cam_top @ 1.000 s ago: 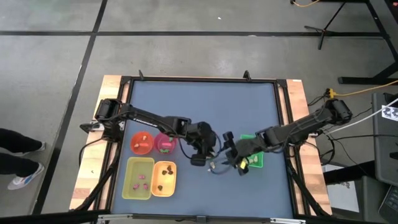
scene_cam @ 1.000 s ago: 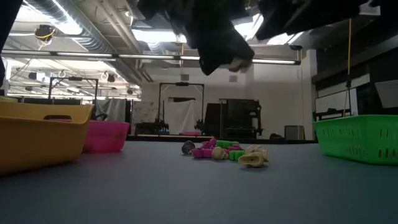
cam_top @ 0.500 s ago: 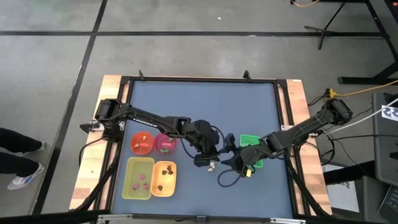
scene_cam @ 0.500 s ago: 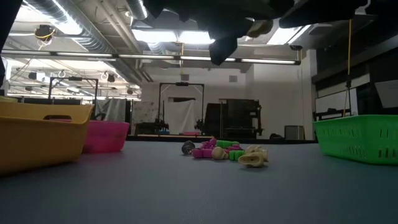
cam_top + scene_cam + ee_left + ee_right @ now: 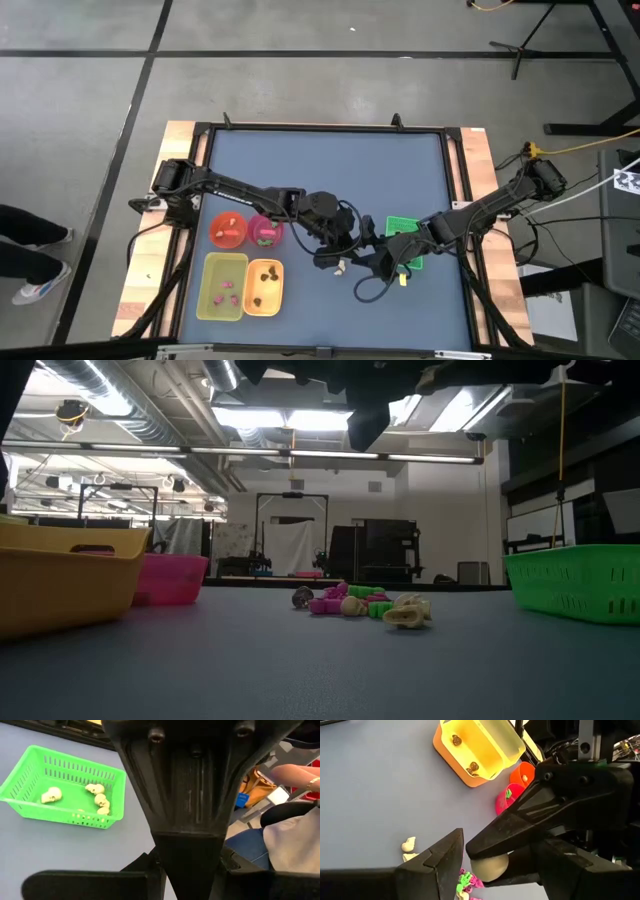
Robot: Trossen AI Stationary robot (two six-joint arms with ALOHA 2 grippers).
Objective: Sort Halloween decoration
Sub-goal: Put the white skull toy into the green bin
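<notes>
A small pile of Halloween decoration trinkets (image 5: 365, 604), magenta, green and cream, lies on the blue table; part of it shows under the grippers (image 5: 465, 887). My left gripper (image 5: 335, 258) hangs above the pile, shut on one cream rounded trinket (image 5: 492, 865). My right gripper (image 5: 372, 262) faces it from the right and is open. Its two fingers stand on either side of the left gripper's fingertips (image 5: 500, 842). Whether they touch anything I cannot tell. My left gripper pinches the cream trinket's rounded sides (image 5: 496, 861) between the free ends of its two fingers (image 5: 530, 825). The fingers slant down from the table's left. The trinket is lifted clear of the table, above the pile.
On the left stand an orange bowl (image 5: 227, 230), a pink bowl (image 5: 265, 232), a yellow tray (image 5: 222, 287) and an orange tray (image 5: 263, 287) with a few trinkets in them. A green basket (image 5: 65, 790) with cream skulls sits on the right. A person sits beyond the table (image 5: 295, 820).
My left gripper has gone up with the cream trinket, still shut on it, and its wrist has rolled and tipped. My right gripper has rolled about its own axis and stays open. The pile on the table has not moved.
</notes>
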